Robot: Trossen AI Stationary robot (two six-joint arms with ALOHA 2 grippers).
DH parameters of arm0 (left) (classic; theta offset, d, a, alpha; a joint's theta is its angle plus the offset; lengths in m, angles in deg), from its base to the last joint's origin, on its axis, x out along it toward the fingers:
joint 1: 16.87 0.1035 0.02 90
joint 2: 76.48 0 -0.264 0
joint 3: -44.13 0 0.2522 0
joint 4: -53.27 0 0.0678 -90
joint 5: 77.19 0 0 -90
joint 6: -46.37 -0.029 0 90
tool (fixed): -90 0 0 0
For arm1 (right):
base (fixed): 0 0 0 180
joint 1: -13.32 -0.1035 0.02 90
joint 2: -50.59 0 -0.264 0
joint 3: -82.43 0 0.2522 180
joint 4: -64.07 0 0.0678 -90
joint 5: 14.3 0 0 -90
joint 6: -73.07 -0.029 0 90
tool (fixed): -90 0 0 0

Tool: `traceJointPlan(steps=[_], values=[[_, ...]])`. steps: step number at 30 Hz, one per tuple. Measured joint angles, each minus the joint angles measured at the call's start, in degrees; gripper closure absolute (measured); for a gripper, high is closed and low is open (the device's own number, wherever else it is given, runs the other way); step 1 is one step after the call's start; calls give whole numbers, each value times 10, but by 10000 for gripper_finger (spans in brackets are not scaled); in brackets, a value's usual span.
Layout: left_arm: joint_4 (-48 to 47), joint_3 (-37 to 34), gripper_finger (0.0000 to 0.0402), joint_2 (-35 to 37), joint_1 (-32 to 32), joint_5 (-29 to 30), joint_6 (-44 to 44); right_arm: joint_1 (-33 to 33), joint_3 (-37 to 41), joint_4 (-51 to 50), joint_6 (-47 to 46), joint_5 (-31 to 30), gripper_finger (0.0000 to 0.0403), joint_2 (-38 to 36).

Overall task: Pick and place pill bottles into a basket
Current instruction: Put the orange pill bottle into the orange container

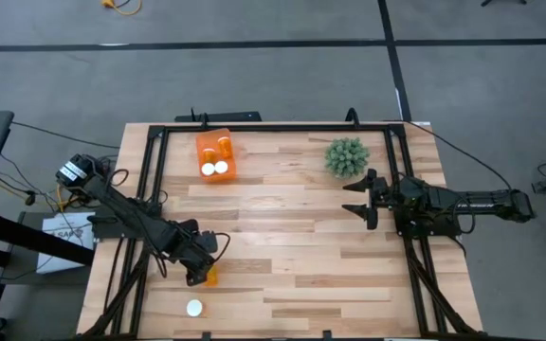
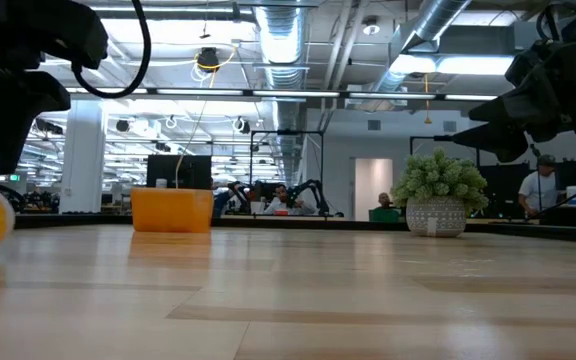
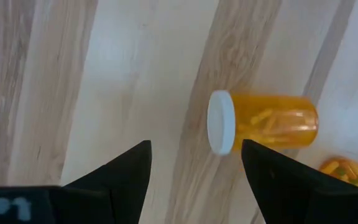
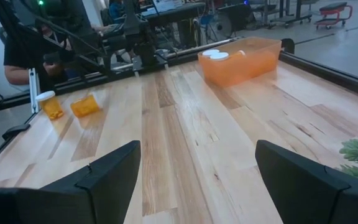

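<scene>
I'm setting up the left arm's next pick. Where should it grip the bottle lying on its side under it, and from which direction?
Grip the lying bottle across its orange body, just behind the white cap, coming straight down from above. It lies flat on the table, so its round sides are exposed and the cap end gives little hold. The left hand hangs open above it; the fingers should probably straddle the body.

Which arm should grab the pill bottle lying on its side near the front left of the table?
Left. Its tool hangs open right above the lying bottle, white cap between the fingers. The right tool is open too, but waits across the table by the plant, far from that bottle.
</scene>
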Motion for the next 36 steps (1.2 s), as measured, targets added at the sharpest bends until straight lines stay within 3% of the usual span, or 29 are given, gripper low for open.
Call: traceJointPlan(steps=[6, 11, 18, 27, 33, 36], values=[[-2, 0, 164, 0, 0, -15, -1, 0, 0, 0, 0, 0, 92, 0], [3, 0, 163, 0, 0, 8, 68, 0, 0, -2, 0, 0, 92, 0], [34, 0, 163, 0, 0, 15, 243, 0, 0, -2, 0, 0, 92, 0], [161, 1, 163, -15, -14, 14, 496, 0, 0, -2, 0, 0, 92, 0], [164, 1, 163, -71, -38, -40, 582, 0, 0, -6, 0, 1, 92, 0], [170, 2, 163, -85, -47, -39, 609, 0, 0, -6, 0, 1, 92, 0]])
